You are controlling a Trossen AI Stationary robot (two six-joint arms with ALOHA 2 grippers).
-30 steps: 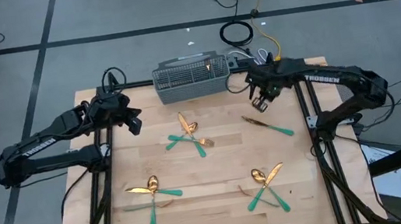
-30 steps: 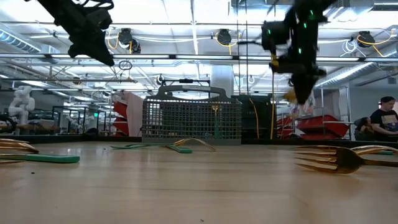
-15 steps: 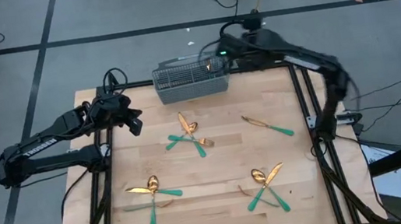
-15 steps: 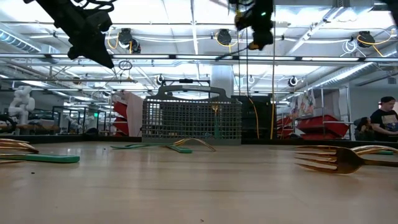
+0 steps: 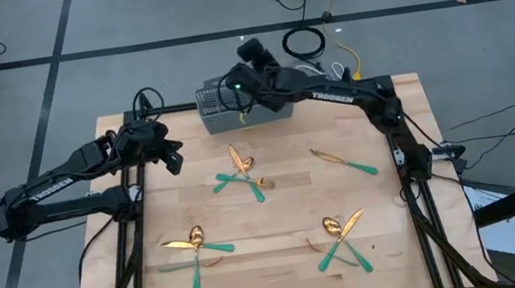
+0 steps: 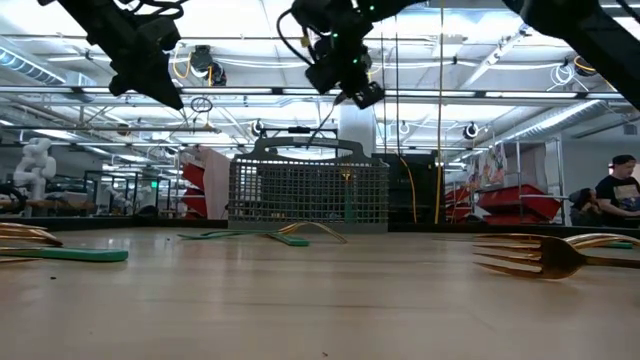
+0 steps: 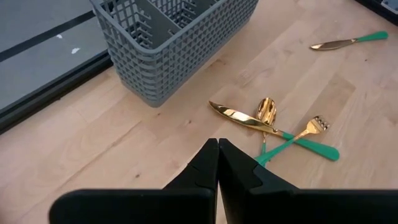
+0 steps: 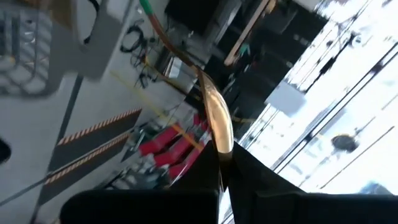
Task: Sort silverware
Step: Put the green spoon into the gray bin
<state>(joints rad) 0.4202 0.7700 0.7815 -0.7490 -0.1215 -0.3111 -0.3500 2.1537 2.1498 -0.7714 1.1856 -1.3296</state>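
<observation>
Nearest to me on the worktop [image 5: 277, 212] I see two clusters of silverware: at the front left a spoon [image 5: 190, 241] lies crossed with other teal-handled pieces, and at the front right a crossed group [image 5: 341, 238] of gold heads and teal handles. In the low view a fork [image 6: 535, 256] shows at the right with its tines towards the middle, and a teal handle [image 6: 70, 254] lies at the left edge.

Further in, around the middle of the worktop, a knife [image 7: 242, 118], a small spoon [image 7: 267, 112] and a second fork [image 7: 308, 132] lie crossed over one another. To their right, well apart, a lone knife [image 5: 344, 161] lies at a slant.

My left hand [image 5: 170, 156] hangs above the worktop's left edge, level with the middle cluster; in its wrist view the two dark fingers [image 7: 208, 165] are pressed together with nothing between them.

At the far edge stands the grey mesh caddy [image 5: 229, 118]. My right arm reaches across from the right side, and my right hand [image 5: 240, 88] is raised above the caddy. In its wrist view the fingers are clamped on a gold utensil [image 8: 214, 115], whose teal handle end points away from the hand. I cannot tell which kind of piece it is.
</observation>
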